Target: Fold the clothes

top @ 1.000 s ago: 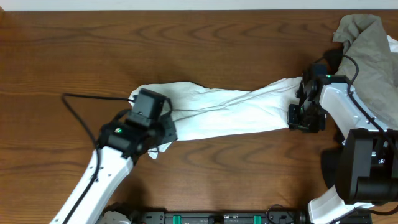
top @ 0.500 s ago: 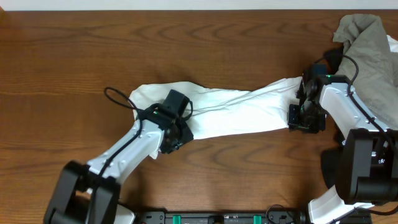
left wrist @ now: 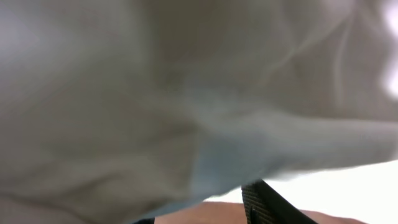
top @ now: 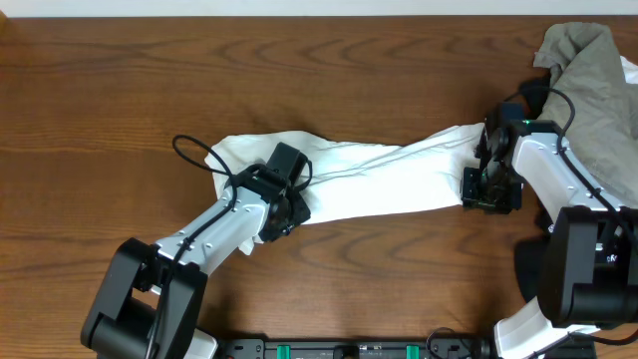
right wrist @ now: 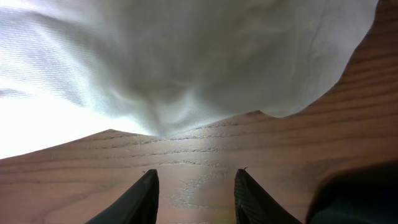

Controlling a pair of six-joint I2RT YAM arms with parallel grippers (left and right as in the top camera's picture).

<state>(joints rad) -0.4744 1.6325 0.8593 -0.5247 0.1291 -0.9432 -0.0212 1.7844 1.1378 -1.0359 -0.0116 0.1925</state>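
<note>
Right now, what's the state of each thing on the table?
white T-shirt: unfolded, bunched into a long band across the table.
grey-olive garment: crumpled heap at the far right corner.
left hand: on the shirt's left end; grip unclear.
right hand: open, nothing held; shirt edge just ahead.

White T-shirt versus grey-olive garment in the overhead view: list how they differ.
The white T-shirt is bright white; the grey-olive garment is dull grey-green. The white T-shirt lies stretched in a long band across the middle of the table; the grey-olive garment sits bunched at the right edge, partly out of frame. Both are wrinkled cloth, neither neatly folded.
</note>
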